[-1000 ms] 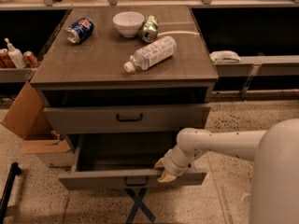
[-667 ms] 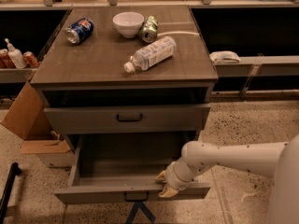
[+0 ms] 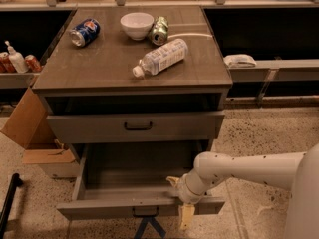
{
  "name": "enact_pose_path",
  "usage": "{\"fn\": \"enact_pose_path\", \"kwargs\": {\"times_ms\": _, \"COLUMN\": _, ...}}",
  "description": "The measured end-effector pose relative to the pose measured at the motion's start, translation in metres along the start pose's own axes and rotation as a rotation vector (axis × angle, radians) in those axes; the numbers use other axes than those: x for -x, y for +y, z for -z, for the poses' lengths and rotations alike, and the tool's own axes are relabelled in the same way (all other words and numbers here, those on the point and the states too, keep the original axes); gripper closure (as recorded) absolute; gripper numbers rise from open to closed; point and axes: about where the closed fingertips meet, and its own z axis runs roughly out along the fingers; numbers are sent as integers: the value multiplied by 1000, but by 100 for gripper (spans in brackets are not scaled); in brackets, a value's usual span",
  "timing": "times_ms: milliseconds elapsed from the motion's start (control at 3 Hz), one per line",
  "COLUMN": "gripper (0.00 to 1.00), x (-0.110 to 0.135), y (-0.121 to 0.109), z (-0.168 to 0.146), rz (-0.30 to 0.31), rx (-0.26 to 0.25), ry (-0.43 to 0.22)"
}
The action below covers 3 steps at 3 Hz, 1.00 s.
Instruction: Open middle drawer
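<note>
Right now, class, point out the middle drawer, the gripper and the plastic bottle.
middle drawer (image 3: 94, 210): camera view, left part of its pulled-out front panel.
gripper (image 3: 182, 203): camera view, at the drawer's front edge, right of its handle (image 3: 145, 212).
plastic bottle (image 3: 162, 57): camera view, labelled body, lying on the cabinet top (image 3: 89, 68).

the end effector (image 3: 180, 199) sits at the front rim of the middle drawer (image 3: 99, 209), pale yellow and rubbery-looking, on a smooth white arm (image 3: 249, 166) flecked dark. the drawer is matt grey-brown laminate; its handle (image 3: 145, 212), just left, is matt black. above, the table (image 3: 99, 66) has a soft sheen and carries a clear plastic bottle (image 3: 160, 57), a glossy white bowl (image 3: 136, 24), and a shiny metal blue can (image 3: 84, 32) and green can (image 3: 159, 30). far left, a matt brown cardboard box (image 3: 27, 121).
</note>
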Motion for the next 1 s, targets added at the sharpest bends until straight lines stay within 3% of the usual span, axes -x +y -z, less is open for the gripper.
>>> {"fn": "enact_pose_path", "kwargs": {"times_ms": 333, "gripper": 0, "x": -4, "y": -2, "z": 18, "rz": 17, "rx": 1, "ry": -40}}
{"fn": "enact_pose_path", "kwargs": {"times_ms": 1000, "gripper": 0, "x": 2, "y": -6, "z": 97, "rz": 99, "rx": 4, "ry": -98}}
